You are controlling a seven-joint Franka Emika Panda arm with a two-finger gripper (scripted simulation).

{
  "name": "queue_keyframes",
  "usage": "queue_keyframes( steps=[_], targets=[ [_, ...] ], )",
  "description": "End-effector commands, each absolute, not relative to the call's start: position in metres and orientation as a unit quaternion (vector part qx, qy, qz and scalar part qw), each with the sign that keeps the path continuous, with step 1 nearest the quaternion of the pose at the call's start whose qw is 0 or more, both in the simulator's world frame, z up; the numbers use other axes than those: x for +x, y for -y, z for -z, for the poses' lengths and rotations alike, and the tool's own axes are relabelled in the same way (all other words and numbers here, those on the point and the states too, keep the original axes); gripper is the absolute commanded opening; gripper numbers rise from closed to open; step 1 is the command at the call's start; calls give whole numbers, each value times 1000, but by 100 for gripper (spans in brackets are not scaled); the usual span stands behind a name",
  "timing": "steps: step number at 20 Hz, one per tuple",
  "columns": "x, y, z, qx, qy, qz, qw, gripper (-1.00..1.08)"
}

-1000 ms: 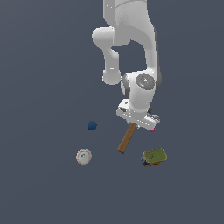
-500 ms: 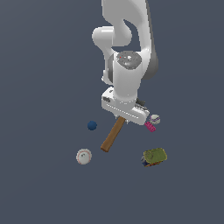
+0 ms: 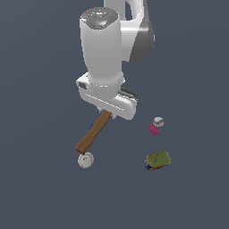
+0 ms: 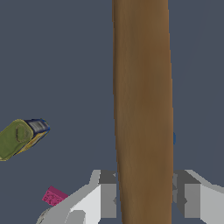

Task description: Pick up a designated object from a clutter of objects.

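Between tool (image 4: 142, 197) fingers, hammer (image 4: 141, 109) handle clamped, wrist view; baseball (image 3: 85, 159) only in exterior view

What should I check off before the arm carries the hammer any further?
1. Gripper shut on the hammer: ok, fingers sit on both sides of the wooden handle.
2. Grip position: not ok, it holds one end, so the long handle hangs out tilted.
3. Hammer head: cannot tell, hidden under the gripper.
4. Baseball clearance: cannot tell, the handle's free end appears right by it in the exterior view.
5. Green-yellow tin and pink piece: ok, both well apart from the hammer.
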State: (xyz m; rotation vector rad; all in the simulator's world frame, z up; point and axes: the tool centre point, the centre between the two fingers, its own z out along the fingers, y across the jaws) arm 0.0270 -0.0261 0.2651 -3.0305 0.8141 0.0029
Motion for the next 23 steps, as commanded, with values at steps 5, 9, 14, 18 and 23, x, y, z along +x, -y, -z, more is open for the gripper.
queue_keyframes(
  steps=[5,9,14,18,23],
  targets=[
    [45,68,-321,-966,-260,0,1,-100],
    [54,86,-344,-966,-260,0,1,-100],
    [61,100,-362,-966,-260,0,0,-100],
    [65,107,-371,-966,-260,0,0,-100],
    [66,109,-374,-966,-260,0,0,-100]
  ],
)
